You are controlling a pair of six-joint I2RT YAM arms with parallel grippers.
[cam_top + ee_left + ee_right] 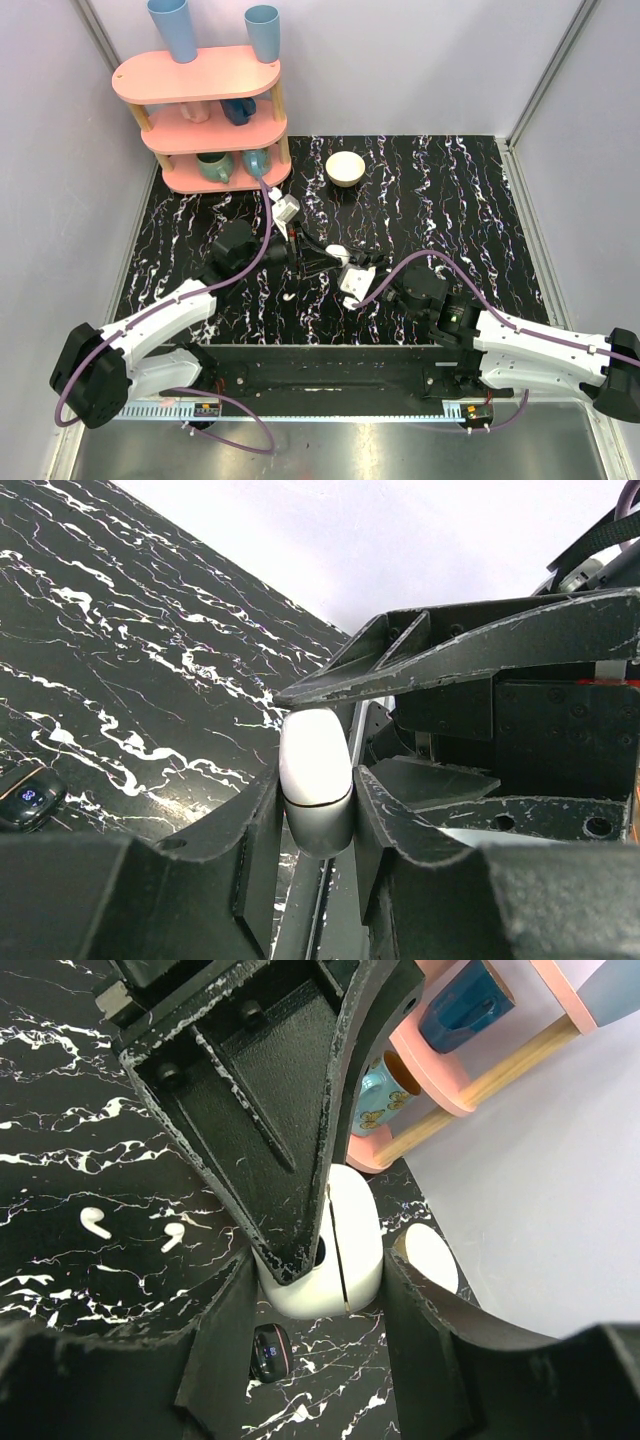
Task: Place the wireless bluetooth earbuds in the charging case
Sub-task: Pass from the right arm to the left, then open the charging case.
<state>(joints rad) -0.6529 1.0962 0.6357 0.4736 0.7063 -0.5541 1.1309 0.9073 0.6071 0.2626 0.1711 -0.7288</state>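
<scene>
The charging case (355, 1230) looked light, hard and glossy, so likely to slip or twist. Its flat sides below the lid seam seemed the best hold. It sat at the middle of the counter (60, 1160), pinched by both tools. The left tool (316, 815) was narrowed onto it, and the right tool (322, 1305) pressed on its other faces. The two earbuds (95, 1222) lay loose on the counter near the case, tiny and easily flicked. Their stems looked the safest grip.

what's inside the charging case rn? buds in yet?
The interior is hidden: the charging case is closed and only its lid seam shows. Nothing inside can be checked, but it isn't the earbuds; both lie loose on the table.
</scene>
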